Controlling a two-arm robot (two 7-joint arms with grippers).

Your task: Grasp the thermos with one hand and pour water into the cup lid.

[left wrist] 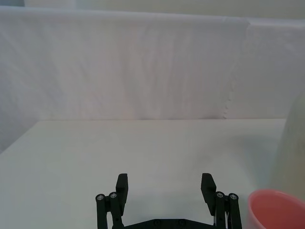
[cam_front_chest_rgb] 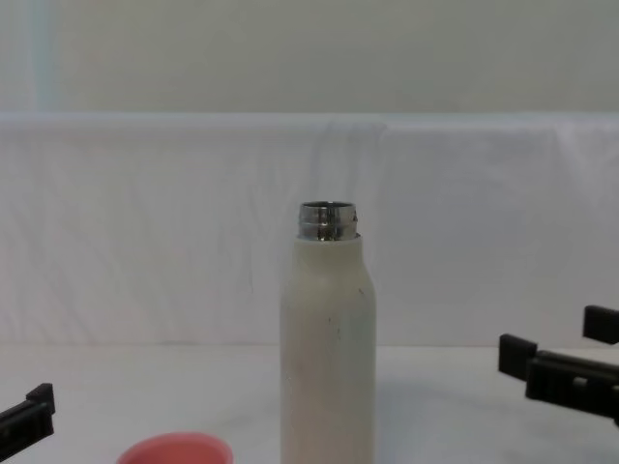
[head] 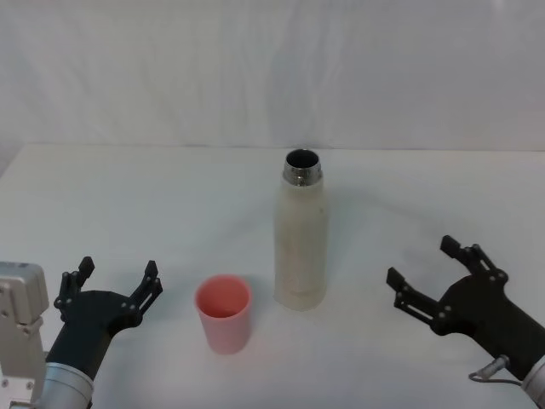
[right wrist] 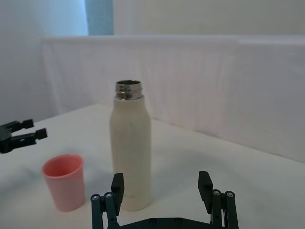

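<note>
Pre-grasp. Thermos [head: 301, 237] upright mid-table, uncapped; cup [head: 224, 313] just left of it. My right gripper [head: 433, 273] wide, near thermos; left gripper [head: 115, 279] wide, beside cup. Next: close right around thermos body.

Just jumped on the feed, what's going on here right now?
Nothing is held yet. The thermos stands upright and uncapped mid-table, with the cup lid upright just to its left. The left gripper hovers open left of the cup lid; the right gripper hovers open to the thermos's right. No pouring has begun.

thermos [head: 301, 241]: cream, upright, uncapped | cup lid [head: 224, 313]: pink, upright, just beside
</note>
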